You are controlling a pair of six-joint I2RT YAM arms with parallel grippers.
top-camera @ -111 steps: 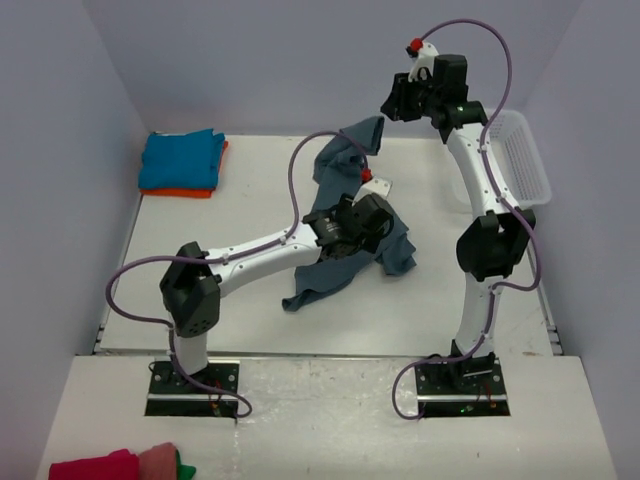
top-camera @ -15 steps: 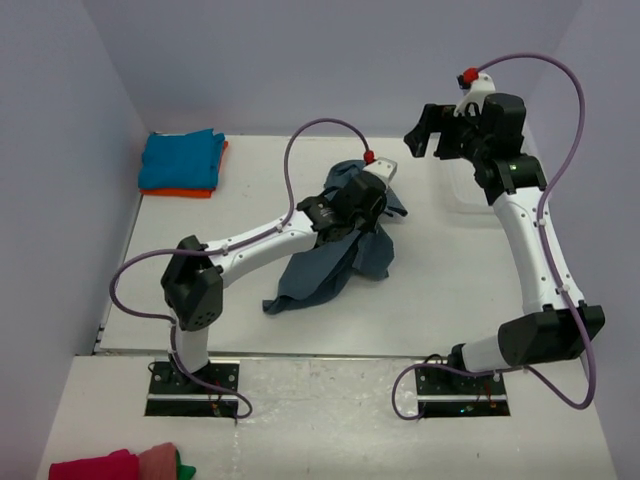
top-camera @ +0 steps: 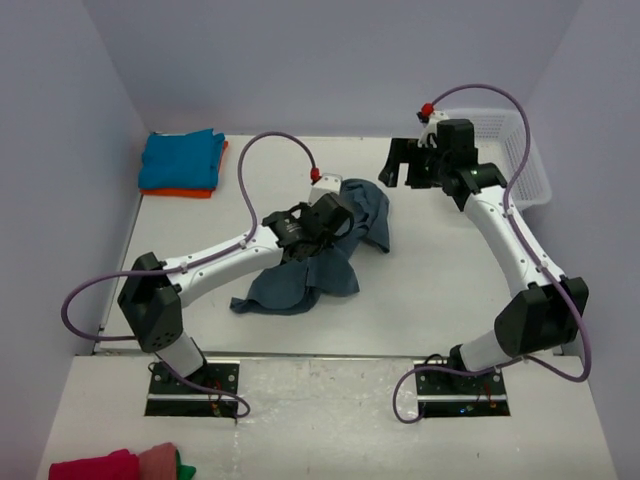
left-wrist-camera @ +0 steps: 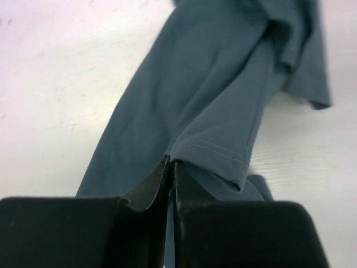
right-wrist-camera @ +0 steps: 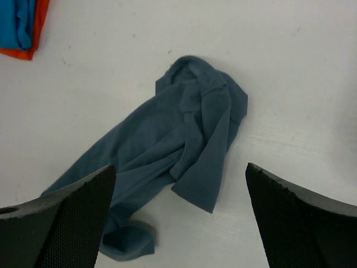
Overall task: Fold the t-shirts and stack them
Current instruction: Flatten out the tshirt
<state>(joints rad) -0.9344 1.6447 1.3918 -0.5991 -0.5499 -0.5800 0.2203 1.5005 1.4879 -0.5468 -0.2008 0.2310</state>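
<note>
The slate-blue t-shirt (top-camera: 300,275) lies crumpled mid-table. My left gripper (top-camera: 318,222) holds its upper part. In the left wrist view the left gripper (left-wrist-camera: 170,163) has its jaws pressed together on a fold of the slate-blue t-shirt (left-wrist-camera: 195,95), a stitched hem right at the tips. My right gripper (top-camera: 400,168) hangs open above the table, right of the shirt. Seen from the right wrist, the right gripper (right-wrist-camera: 179,165) is wide with nothing between its fingers, and the slate-blue t-shirt (right-wrist-camera: 184,134) lies below. The turquoise t-shirt (top-camera: 180,158) is folded on the orange t-shirt (top-camera: 185,192) at the far left.
A white mesh basket (top-camera: 520,150) stands at the far right edge. Pink and red cloth (top-camera: 110,465) lies on the near ledge, left of the arm bases. The stack's corner, turquoise t-shirt (right-wrist-camera: 19,22) over orange t-shirt (right-wrist-camera: 17,53), shows in the right wrist view.
</note>
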